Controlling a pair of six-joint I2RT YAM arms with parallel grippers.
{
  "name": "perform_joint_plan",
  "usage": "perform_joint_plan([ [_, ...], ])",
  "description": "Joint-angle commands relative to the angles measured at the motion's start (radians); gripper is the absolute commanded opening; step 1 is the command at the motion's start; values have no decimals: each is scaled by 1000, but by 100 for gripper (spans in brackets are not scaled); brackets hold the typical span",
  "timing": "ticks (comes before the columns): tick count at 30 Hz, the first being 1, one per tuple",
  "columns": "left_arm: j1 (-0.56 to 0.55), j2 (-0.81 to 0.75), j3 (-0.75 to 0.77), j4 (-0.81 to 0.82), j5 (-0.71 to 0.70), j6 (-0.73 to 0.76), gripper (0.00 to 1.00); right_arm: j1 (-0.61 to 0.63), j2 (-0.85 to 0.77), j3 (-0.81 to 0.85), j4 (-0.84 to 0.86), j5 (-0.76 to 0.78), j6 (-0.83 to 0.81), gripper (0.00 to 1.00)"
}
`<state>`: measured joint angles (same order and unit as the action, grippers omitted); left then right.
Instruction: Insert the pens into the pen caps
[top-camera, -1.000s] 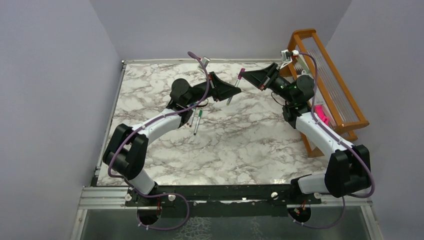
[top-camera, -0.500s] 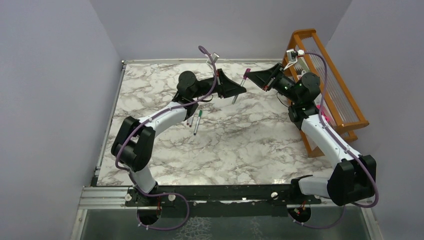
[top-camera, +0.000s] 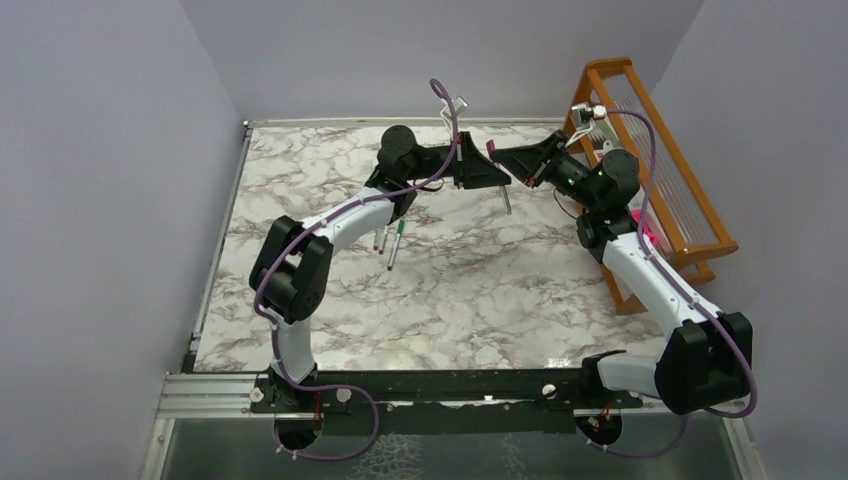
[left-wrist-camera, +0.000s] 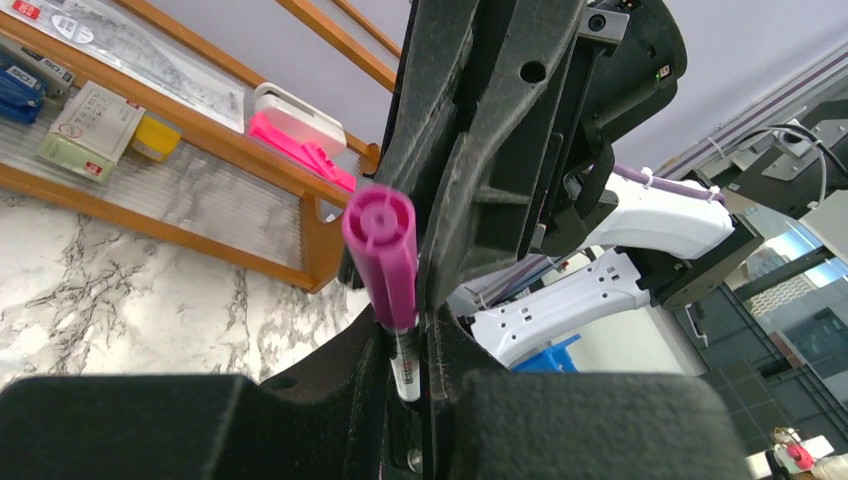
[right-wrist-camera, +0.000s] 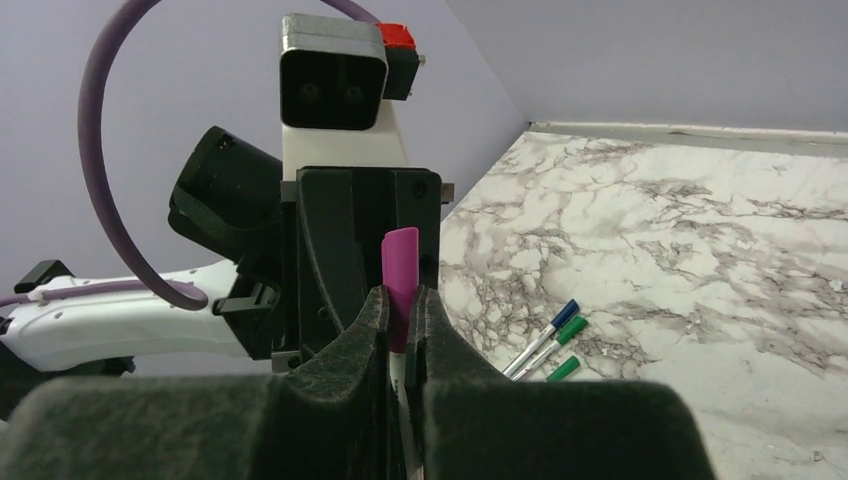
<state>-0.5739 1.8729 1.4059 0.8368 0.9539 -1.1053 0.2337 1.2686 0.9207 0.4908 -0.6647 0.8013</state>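
A grey pen (top-camera: 506, 200) stands nearly upright above the far middle of the table, its top end inside the magenta pen cap (top-camera: 491, 147). My left gripper (top-camera: 492, 180) is shut on the pen's barrel (left-wrist-camera: 404, 352), just below the magenta pen cap (left-wrist-camera: 382, 255). My right gripper (top-camera: 508, 160) meets it from the right and is shut on the magenta pen cap (right-wrist-camera: 400, 270), with the white barrel (right-wrist-camera: 399, 372) showing beneath. More pens (top-camera: 391, 240) lie on the marble, one blue-capped (right-wrist-camera: 548, 332) and one green-capped (right-wrist-camera: 556, 342), with a further green cap (right-wrist-camera: 563, 369) beside them.
A wooden rack (top-camera: 655, 150) stands along the right edge of the marble table (top-camera: 450, 290), with a bright pink object (top-camera: 645, 232) on it. Small boxes (left-wrist-camera: 90, 125) sit on the rack's shelf. Purple walls enclose the table on the left, back and right.
Both grippers have stayed together at the pen: the left arm swung right with the pen, and the cap now sits over the pen's end.
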Motion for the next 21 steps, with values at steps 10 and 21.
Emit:
perform_joint_plan([
  [10,75,-119,-25,219,-274,-6,0,62,-8,-66,-164,-225,53,1],
  [21,103,-181,-234,179,-188,29,0,61,-85,-36,-44,82,76,33],
])
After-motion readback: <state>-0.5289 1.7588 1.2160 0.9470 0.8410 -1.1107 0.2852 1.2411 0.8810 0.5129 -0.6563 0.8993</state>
